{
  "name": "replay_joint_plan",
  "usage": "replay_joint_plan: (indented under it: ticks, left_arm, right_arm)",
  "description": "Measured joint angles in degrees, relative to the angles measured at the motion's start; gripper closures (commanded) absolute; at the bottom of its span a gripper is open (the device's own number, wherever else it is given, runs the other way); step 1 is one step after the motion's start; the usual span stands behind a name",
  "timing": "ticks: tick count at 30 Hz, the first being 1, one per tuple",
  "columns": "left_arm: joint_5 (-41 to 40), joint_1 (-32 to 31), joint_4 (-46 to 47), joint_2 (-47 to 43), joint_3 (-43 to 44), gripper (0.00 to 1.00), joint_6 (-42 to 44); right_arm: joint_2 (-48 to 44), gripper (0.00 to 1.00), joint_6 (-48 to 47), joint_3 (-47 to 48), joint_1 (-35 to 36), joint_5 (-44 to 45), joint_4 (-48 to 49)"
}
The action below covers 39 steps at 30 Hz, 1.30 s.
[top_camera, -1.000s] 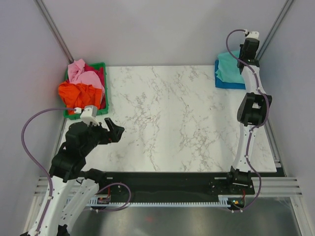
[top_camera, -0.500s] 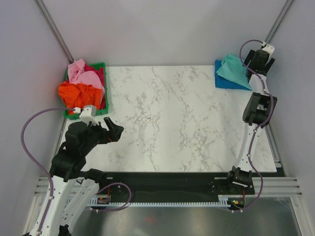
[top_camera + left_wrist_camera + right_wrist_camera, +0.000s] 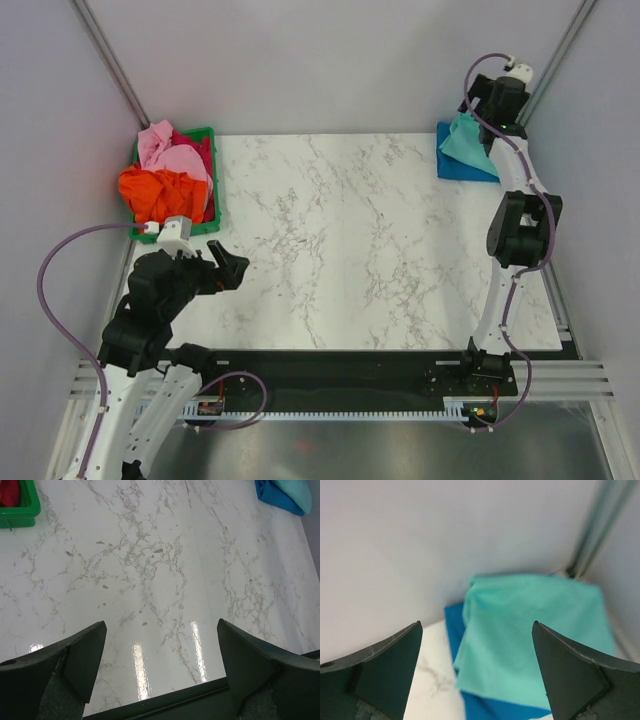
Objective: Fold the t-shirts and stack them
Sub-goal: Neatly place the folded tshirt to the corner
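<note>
A folded mint-teal t-shirt (image 3: pixel 462 140) (image 3: pixel 530 635) lies on a bright blue t-shirt (image 3: pixel 462 170) (image 3: pixel 452 622) in the table's back right corner. My right gripper (image 3: pixel 484 112) (image 3: pixel 476 626) hangs open well above this stack, close to the back wall, with nothing between its fingers. Orange (image 3: pixel 160 190), pink (image 3: pixel 165 150) and red (image 3: pixel 204 150) t-shirts are heaped in a green crate (image 3: pixel 214 216) at the back left. My left gripper (image 3: pixel 224 265) (image 3: pixel 161 624) stands open and empty over the near left of the table, above bare marble.
The marble table (image 3: pixel 350 230) spreads between the crate and the stack. Grey walls close the back and sides, with slanted metal posts (image 3: pixel 560 45) in the back corners. The crate's corner (image 3: pixel 22 516) and the blue and teal stack (image 3: pixel 275 497) show in the left wrist view.
My right gripper went from shut to open. Its wrist swung out to the right and came back over the stack; the teal shirt shifted slightly. The left arm barely moved.
</note>
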Motion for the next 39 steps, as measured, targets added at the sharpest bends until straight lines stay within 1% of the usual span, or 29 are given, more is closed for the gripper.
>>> replay_joint_plan:
  ticks: [6,10,12,15,16,18,19,22,27,29,39]
  left_arm:
    - [0.35,0.2,-0.02,-0.72,-0.13,0.0,0.0]
    - [0.94,0.2,0.0,-1.05,-0.22,0.0,0.0]
    - [0.94,0.2,0.02,-1.36,-0.22,0.0,0.0]
    - [0.98,0.39,0.02,-1.88,-0.22,0.0,0.0]
    - [1.07,0.57,0.02,-2.01,-0.22,0.0,0.0]
    - [1.27,0.9,0.02,-2.08,-0.22,0.0,0.0]
    - [1.4,1.14,0.02,-2.08,-0.22,0.0,0.0]
    - [1.84,1.88,0.04,-2.08,-0.24,0.0,0.0]
    - [2.49,2.45,0.04,-2.08,-0.24,0.0,0.0]
    - [2.62,2.45,0.04,-2.08,-0.24,0.0,0.0]
    - [2.86,2.78,0.07,-2.08,-0.28,0.0,0.0]
  right_arm:
    - [10.1,0.04,-1.01,7.65,7.39,-1.33,-11.45]
    - [15.17,0.07,-3.15,10.99,9.27,1.77,-17.84]
    - [16.0,0.1,-4.48,11.43,10.08,4.26,-19.93]
    - [16.09,0.19,-6.32,12.09,10.86,8.2,-21.55]
    - [16.09,0.27,-6.78,12.39,11.02,9.09,-21.68]
    - [16.09,0.34,-7.74,12.83,11.43,11.13,-21.75]
    - [16.09,0.42,-8.17,12.85,11.58,12.13,-21.73]
    - [16.06,0.48,-9.03,12.81,11.91,14.56,-22.23]
    - [16.06,0.49,-10.67,12.44,12.46,17.7,-22.47]
    - [16.06,0.52,-11.23,12.39,12.7,18.73,-22.6]
    - [16.41,0.52,-12.92,13.51,14.1,21.59,-22.86]
